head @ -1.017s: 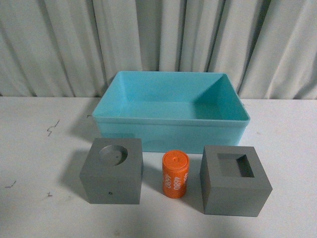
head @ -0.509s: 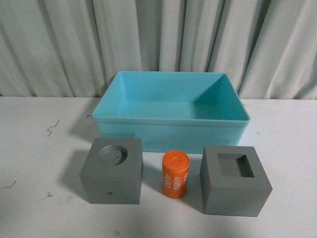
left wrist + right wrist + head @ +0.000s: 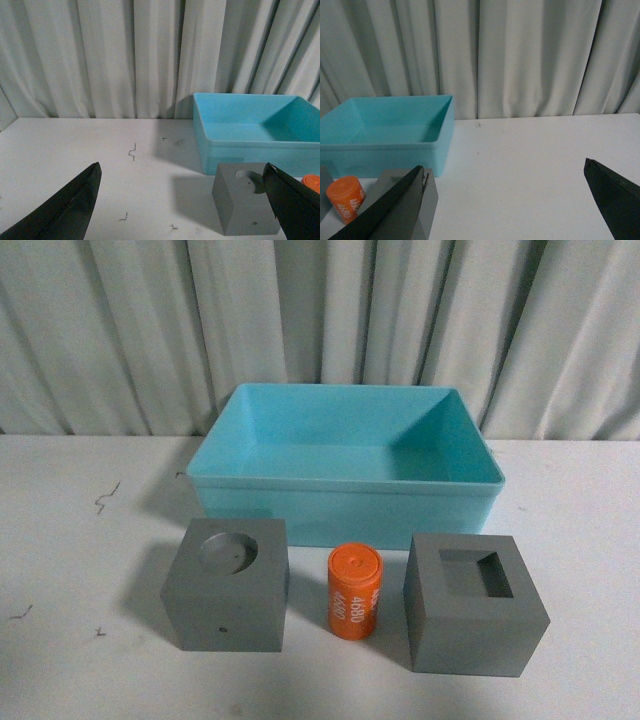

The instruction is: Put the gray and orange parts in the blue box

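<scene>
a: status. front view: blue box (image 3: 345,512) upper centre, nothing in it. row below it, none touching: gray cube with round hole (image 3: 228,592) lower left of centre, orange cylinder (image 3: 354,593) lower centre, upright, gray cube with square hole (image 3: 472,612) lower right. all three sit on the white table (image 3: 80,570). nothing placed yet.

b: arms?

a: neither shows in the front view. wrist views: left gripper (image 3: 181,170) spread wide, holding nothing; right gripper (image 3: 504,165) likewise.

b: risks from here?

a: judgement only. the cylinder stands in a narrow gap between the cubes, so a finger lowered beside it could shove a cube or tip the cylinder, and once on its side it would likely roll. the cubes look broad for the fingers. an off-centre pinch on those matte faces may twist or slip. a cube carried too low could clip the box's near rim and push the box toward the curtain (image 3: 320,320).
</scene>
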